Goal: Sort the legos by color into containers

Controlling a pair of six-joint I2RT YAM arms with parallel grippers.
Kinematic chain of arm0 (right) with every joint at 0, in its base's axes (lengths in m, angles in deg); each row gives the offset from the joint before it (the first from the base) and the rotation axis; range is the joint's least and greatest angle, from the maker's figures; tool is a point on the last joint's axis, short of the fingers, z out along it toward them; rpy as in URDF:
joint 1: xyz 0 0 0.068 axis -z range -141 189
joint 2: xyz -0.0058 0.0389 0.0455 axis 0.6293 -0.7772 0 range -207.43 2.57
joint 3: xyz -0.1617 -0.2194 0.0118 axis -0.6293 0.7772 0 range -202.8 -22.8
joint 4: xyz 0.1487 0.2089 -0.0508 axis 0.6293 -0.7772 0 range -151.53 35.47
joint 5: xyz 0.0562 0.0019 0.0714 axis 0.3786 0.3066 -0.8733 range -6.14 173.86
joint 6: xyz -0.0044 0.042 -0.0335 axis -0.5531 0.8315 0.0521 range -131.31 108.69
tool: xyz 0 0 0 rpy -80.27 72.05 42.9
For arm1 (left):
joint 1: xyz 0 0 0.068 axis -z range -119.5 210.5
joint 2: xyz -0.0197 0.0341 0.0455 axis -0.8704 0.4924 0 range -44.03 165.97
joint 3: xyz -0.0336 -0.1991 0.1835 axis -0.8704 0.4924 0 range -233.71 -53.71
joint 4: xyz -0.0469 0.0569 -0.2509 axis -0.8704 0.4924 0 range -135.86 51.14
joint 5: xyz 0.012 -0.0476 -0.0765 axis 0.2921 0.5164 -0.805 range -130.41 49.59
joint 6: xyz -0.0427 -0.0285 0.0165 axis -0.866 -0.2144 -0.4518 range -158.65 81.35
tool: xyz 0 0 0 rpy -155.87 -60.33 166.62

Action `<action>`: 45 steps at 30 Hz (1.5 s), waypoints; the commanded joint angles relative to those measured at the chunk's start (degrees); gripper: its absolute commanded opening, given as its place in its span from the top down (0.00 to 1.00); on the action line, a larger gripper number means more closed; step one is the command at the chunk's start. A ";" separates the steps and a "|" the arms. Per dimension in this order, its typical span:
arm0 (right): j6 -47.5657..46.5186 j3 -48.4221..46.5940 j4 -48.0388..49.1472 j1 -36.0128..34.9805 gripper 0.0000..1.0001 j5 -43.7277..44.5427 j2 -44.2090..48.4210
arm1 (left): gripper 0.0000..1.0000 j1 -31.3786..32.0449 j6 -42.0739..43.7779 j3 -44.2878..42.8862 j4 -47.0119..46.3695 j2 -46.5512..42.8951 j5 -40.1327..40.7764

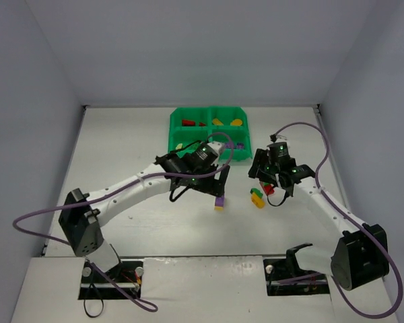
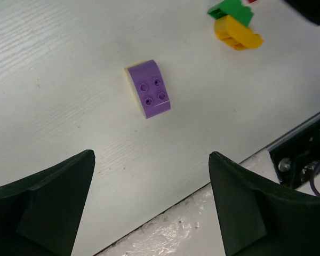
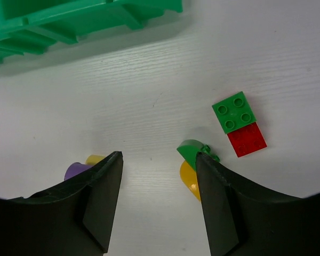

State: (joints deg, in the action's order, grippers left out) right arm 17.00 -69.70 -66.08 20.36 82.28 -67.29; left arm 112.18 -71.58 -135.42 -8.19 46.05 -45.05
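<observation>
Jaws on your left gripper [image 2: 151, 178] are hanging wide open and empty, aiming down at the small purple studded plastic brick [image 2: 149, 88] lying loose on the white table [image 2: 53, 80], so you're needing to be squaring them to its long sides before closing.

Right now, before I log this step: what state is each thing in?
Left gripper: open, empty.
Right gripper: open, empty.
Purple brick: flat on the table, studs up, ungripped.
Green brick: on the table, touching the red brick.
Tray: upright, some bricks inside.
</observation>
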 commanded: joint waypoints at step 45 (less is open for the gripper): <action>-6.88 6.99 21.10 6.24 0.40 -44.78 9.66 | 1.00 -19.14 -0.91 13.76 -29.75 -11.58 -23.81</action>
State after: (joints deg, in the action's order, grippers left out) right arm 9.18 -63.25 -56.18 26.94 52.79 -57.94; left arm 94.52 -75.64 -121.59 -26.88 40.08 -57.51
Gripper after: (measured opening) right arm 0.594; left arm 0.297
